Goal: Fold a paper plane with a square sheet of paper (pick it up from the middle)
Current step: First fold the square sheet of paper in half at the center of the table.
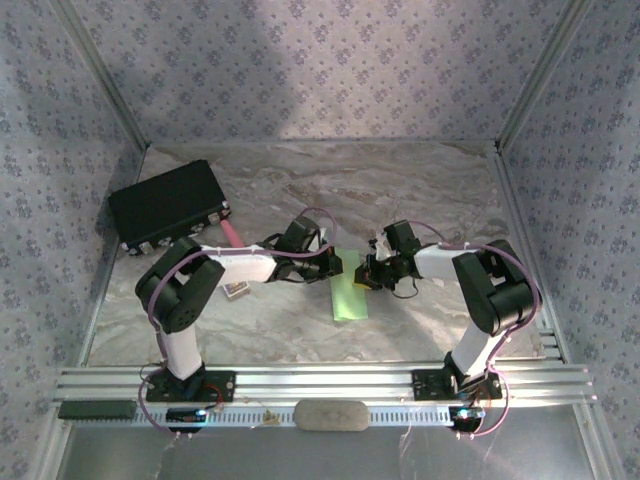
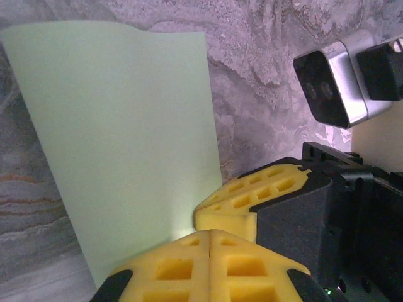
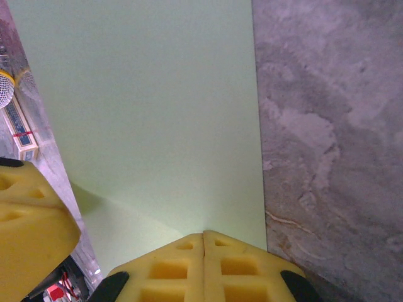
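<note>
From above: square sheet of paper (image 1: 348, 297) flat on the marbled table (image 1: 420, 200), seen as a narrow pale-green strip. Left gripper (image 1: 337, 266) at the strip's far end, coming in from the left. Right gripper (image 1: 369, 273) at the same end from the right, tips close together over the paper. Black box (image 1: 168, 205) well to the paper's left and farther back. Pink cylinder (image 1: 230, 233) and small card box (image 1: 236, 291) also off to its left.

Left wrist: yellow pads (image 2: 182, 267) pressed fully together, no gap, nipping the paper's near corner. Paper spreading away from the tips, far edge slightly wavy. Right arm's yellow finger (image 2: 252, 201) just beside, at the paper's right edge.

Right wrist: pads (image 3: 233, 267) likewise closed tight, clamped on the paper's near edge. Shadowed crease in the paper just left of the tips.
</note>
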You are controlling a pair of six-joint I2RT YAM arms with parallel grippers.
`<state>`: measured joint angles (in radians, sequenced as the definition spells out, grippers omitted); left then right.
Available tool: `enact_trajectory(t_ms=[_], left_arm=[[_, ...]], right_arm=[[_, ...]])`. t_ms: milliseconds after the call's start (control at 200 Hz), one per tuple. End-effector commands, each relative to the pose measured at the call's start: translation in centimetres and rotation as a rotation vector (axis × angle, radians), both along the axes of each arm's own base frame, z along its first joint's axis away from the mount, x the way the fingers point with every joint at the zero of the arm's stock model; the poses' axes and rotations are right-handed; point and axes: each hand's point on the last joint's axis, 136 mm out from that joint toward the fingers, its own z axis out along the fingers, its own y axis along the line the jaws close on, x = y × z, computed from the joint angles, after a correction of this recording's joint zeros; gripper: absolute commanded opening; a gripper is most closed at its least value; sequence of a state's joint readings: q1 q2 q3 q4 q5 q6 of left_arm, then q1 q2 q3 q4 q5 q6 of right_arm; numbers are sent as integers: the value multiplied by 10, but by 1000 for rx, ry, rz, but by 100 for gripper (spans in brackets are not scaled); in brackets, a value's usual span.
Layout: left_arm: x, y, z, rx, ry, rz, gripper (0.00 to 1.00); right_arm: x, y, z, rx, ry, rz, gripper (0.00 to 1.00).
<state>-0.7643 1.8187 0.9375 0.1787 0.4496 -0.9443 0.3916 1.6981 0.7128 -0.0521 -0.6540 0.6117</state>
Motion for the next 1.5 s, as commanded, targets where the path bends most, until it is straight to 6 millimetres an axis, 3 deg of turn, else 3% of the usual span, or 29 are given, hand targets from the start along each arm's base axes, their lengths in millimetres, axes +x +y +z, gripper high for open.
enact_trajectory(t_ms=[0, 365, 465, 720, 900, 1234, 1304, 1494], left_arm=[[-2, 8, -19, 22, 29, 6, 0], [-19, 41, -71, 173, 81, 18, 0], [-16, 35, -59, 143, 67, 1, 0], [8, 10, -5, 59, -3, -23, 0], [17, 16, -19, 84, 22, -10, 0], [11, 35, -62, 175, 78, 25, 0], [12, 35, -59, 175, 75, 23, 0], [28, 23, -30, 144, 22, 2, 0]], right_arm=[[-32, -36, -49, -229, 141, -31, 0], [-33, -36, -50, -232, 144, -30, 0], [-32, -36, -49, -232, 141, -31, 0], [-31, -40, -49, -257, 132, -31, 0], [-31, -39, -50, -262, 139, -34, 0], [-33, -41, -51, -278, 141, -33, 0], [-32, -41, -51, -277, 139, -33, 0], [-33, -41, -50, -276, 138, -31, 0]])
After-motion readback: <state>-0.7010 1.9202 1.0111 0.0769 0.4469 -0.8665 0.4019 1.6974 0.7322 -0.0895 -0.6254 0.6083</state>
